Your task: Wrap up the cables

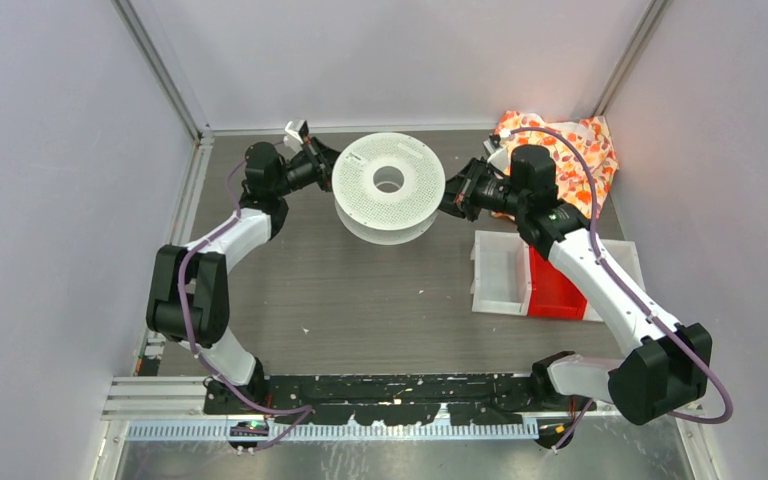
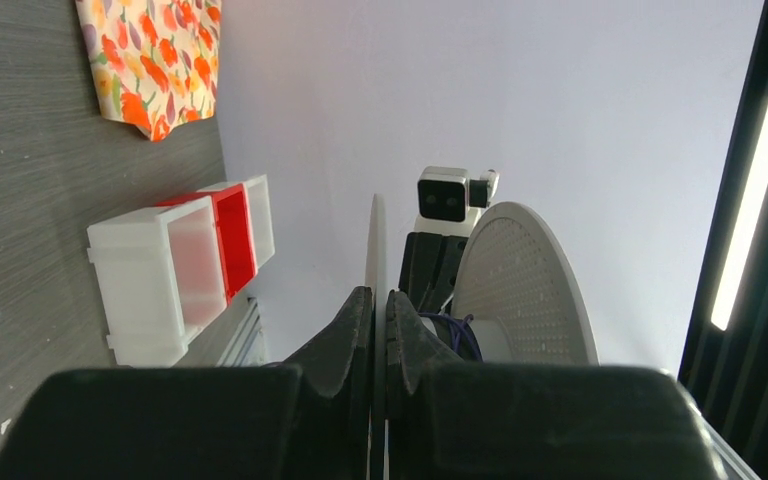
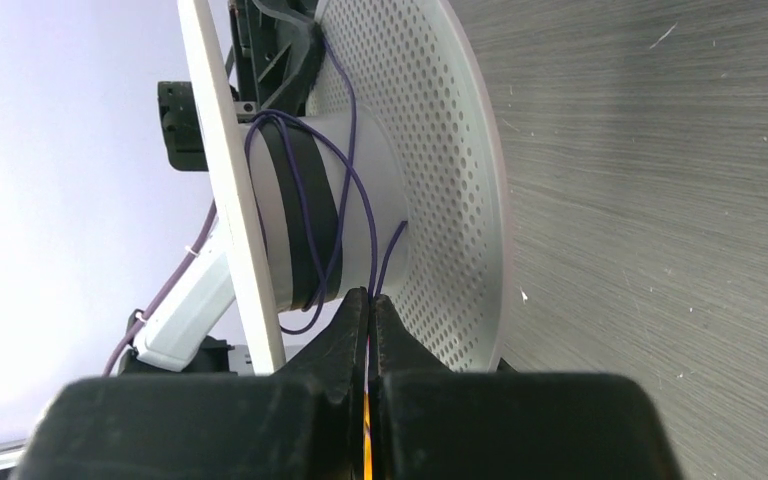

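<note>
A white perforated spool (image 1: 388,180) is held up in the air above the back middle of the table. My left gripper (image 1: 325,165) is at its left side, shut on the thin edge of one flange (image 2: 375,240); in the left wrist view the jaws (image 2: 380,295) pinch that edge. My right gripper (image 1: 452,198) is at the spool's right side, between the two flanges. In the right wrist view it (image 3: 372,297) is shut on the thin purple cable (image 3: 373,265). The cable runs in loose loops around the hub (image 3: 360,180) and its black band (image 3: 300,200). Some cable (image 2: 455,325) also shows at the hub.
A white bin (image 1: 505,272) and a red bin (image 1: 555,285) sit side by side under the right forearm. An orange floral cloth (image 1: 570,150) lies in the back right corner. Enclosure walls stand close on the left, back and right.
</note>
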Action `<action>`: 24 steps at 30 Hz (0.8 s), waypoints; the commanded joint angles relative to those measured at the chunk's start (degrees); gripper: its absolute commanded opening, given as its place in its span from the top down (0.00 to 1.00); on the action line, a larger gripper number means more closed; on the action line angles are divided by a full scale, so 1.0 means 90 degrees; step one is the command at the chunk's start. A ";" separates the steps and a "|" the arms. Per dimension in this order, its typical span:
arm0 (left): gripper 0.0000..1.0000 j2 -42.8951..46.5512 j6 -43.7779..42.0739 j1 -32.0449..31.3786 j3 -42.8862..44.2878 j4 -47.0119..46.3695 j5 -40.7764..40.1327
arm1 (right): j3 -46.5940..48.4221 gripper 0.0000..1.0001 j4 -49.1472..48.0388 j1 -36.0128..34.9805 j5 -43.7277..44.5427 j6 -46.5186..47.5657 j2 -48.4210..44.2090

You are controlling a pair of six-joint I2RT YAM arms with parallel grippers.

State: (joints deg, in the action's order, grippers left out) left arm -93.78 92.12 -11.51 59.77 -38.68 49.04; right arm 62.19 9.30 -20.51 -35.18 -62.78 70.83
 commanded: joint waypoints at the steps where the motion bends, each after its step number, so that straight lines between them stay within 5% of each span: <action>1: 1.00 0.0136 -0.0058 0.0037 0.0365 -0.0132 -0.0008 | 0.0316 0.99 0.0215 0.0007 -0.0439 0.0266 -0.0034; 14: 1.00 0.0188 -0.0443 0.0038 0.0614 0.0387 0.0054 | 0.0733 0.99 0.0620 0.0039 -0.1106 0.0756 0.0289; 24: 1.00 0.0176 -0.0255 0.0035 0.0363 -0.0194 -0.0058 | -0.0325 0.99 -0.1845 0.0064 -0.1342 -0.1025 0.0567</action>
State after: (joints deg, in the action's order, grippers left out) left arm -93.78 88.18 -11.49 62.87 -34.57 48.95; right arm 60.77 3.95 -20.08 -44.73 -65.01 74.89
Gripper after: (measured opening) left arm 0.061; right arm 0.017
